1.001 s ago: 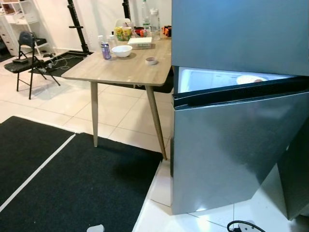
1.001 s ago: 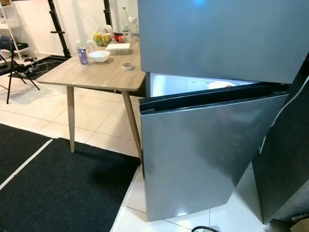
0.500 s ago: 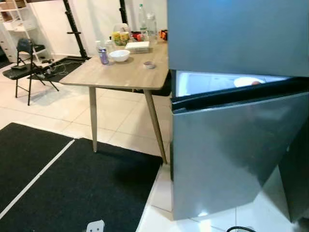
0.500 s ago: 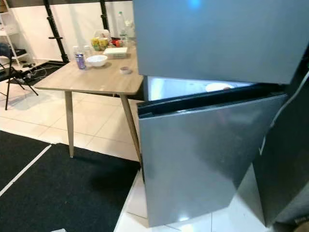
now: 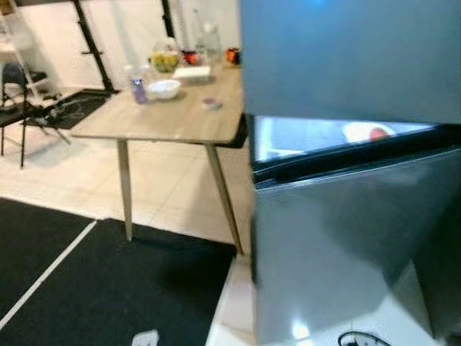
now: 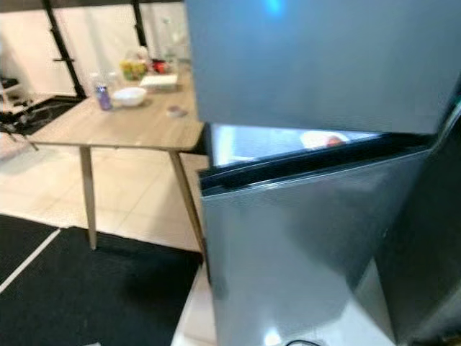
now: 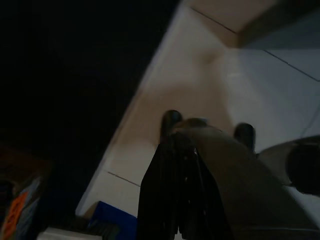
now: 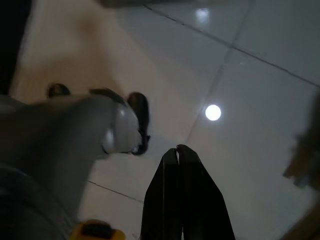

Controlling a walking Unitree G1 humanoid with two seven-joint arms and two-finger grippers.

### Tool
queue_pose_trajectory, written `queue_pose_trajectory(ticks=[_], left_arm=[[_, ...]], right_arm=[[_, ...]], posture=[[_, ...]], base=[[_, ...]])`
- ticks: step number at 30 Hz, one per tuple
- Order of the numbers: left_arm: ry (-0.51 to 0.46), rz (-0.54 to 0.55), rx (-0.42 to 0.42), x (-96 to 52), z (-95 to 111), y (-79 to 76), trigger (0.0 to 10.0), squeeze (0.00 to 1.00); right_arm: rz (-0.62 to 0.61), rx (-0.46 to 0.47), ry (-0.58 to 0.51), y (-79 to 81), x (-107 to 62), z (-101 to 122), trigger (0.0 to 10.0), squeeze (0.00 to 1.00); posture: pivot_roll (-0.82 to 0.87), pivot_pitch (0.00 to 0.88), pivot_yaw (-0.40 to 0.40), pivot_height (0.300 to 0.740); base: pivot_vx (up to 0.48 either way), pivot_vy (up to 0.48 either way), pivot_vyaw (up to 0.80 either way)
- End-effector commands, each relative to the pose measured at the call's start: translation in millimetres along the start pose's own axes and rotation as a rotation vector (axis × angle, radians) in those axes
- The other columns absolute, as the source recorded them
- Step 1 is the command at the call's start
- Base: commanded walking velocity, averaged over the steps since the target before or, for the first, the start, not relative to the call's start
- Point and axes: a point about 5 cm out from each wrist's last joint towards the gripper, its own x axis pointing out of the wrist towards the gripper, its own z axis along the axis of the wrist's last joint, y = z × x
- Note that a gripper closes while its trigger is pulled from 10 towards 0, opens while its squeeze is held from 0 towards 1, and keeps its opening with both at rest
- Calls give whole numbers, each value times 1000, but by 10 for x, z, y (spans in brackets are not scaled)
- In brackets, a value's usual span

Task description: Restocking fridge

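fridge (image 5: 346,216) lower door ajar, lit inside; cluttered table (image 5: 173,119) beside it. view nearer and blurrier than before. left claw (image 7: 177,200) and right claw (image 8: 181,200) hang clenched, empty.

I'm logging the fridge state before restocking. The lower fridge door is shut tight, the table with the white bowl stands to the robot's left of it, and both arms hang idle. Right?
Not quite. The lower fridge door is ajar: the left eye view shows the lit interior through the gap above it. The table with the white bowl does stand to its left, and the left gripper and right gripper hang idle over the floor.
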Motion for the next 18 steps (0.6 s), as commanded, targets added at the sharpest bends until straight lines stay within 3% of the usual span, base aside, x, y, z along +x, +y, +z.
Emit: queue_pose_trajectory(ticks=[1,2,5,7,9,10,13,15,16,18], left_arm=[[-7,-4,28,8,37,-9,10000,0],[-7,-4,28,8,37,-9,10000,0],[-5,-7,23,10,40,-10,10000,0],[-5,-7,23,10,40,-10,10000,0],[0,-11,13,10,35,-13,10000,0],[0,-11,13,10,35,-13,10000,0],[4,-15,21,9,29,-16,10000,0],[5,-17,22,9,28,-17,10000,0],[4,-21,24,7,24,-16,10000,0],[4,-23,26,5,19,-15,10000,0]], right_arm=[[-6,73,-12,-26,-9,-23,10000,0],[-6,73,-12,-26,-9,-23,10000,0],[6,284,-88,-16,-2,77,10000,0],[6,284,-88,-16,-2,77,10000,0],[26,516,-212,-60,-12,252,10000,0],[26,516,-212,-60,-12,252,10000,0],[59,678,-322,-123,-37,413,10000,0],[68,710,-351,-142,-46,457,10000,0],[104,788,-441,-192,-77,616,10000,0],[125,845,-517,-246,-112,764,10000,0]], posture=[[-58,0,65,740],[-58,0,65,740],[-54,0,70,740],[-54,0,70,740],[-50,0,71,740],[-50,0,71,740],[-45,0,72,740],[-45,0,72,740],[-42,0,74,740],[-42,0,74,740]], base=[[259,0,0],[259,0,0],[165,0,0],[0,0,0],[0,0,0],[0,0,0],[0,0,0],[0,0,0],[0,0,0],[0,0,0]])
